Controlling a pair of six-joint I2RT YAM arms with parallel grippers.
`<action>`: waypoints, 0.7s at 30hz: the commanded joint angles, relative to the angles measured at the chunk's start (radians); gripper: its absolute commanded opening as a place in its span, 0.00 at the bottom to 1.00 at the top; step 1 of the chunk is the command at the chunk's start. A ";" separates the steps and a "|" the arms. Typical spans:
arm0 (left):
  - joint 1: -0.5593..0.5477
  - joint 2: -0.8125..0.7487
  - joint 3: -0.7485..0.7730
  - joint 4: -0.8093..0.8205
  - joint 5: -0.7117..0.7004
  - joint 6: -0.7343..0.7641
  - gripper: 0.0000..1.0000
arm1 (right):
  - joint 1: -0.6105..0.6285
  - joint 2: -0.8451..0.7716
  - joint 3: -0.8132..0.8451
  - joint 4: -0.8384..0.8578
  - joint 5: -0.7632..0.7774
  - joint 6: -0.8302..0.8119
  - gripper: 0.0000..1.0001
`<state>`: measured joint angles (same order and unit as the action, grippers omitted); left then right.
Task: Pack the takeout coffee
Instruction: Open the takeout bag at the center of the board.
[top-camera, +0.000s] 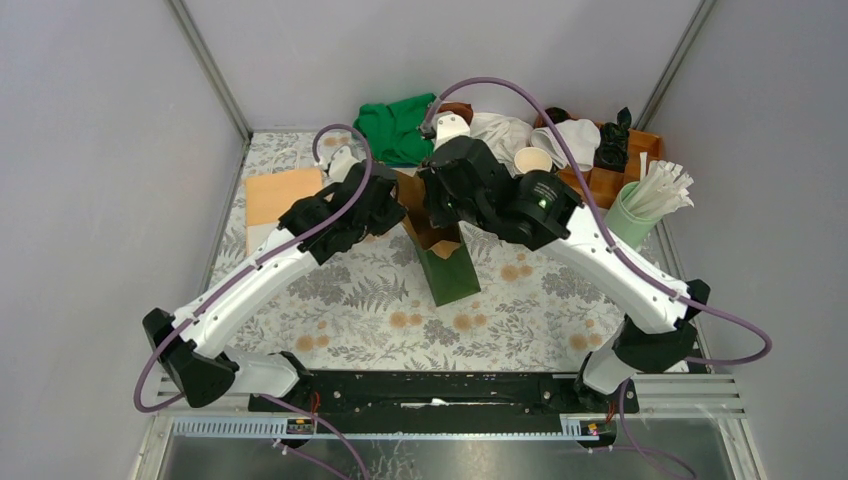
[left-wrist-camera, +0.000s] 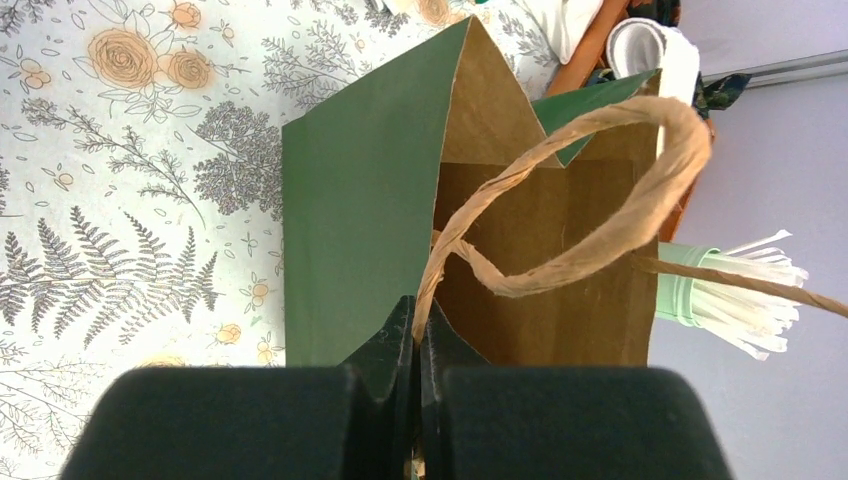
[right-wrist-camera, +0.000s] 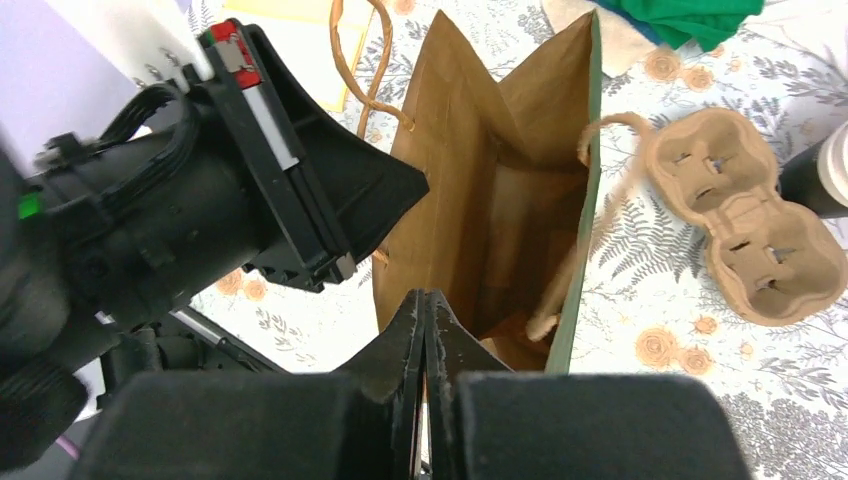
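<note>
now left end effector (left-wrist-camera: 416, 322) pinches bag (left-wrist-camera: 350, 230) handle (left-wrist-camera: 686, 130); right end effector (right-wrist-camera: 425, 312) closed over bag mouth.

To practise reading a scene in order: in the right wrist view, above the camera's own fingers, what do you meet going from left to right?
First the black end of the left arm, then the open paper bag, then the moulded-pulp cup carrier.

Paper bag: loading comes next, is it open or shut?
Open: the paper bag gapes, its brown interior showing in both wrist views.
</note>
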<state>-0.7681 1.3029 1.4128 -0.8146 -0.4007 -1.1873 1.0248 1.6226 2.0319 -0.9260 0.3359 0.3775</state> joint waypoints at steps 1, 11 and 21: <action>0.001 0.040 0.045 0.000 0.016 -0.026 0.00 | 0.018 -0.074 -0.026 0.077 0.116 -0.008 0.00; -0.004 0.068 0.068 -0.023 0.010 -0.053 0.00 | 0.029 -0.084 -0.151 0.110 0.104 -0.005 0.00; -0.016 0.094 0.111 -0.060 -0.005 -0.064 0.00 | 0.030 -0.032 -0.281 0.182 0.206 -0.016 0.00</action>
<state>-0.7780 1.3933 1.4708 -0.8764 -0.3901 -1.2373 1.0470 1.5688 1.7687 -0.8093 0.4728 0.3714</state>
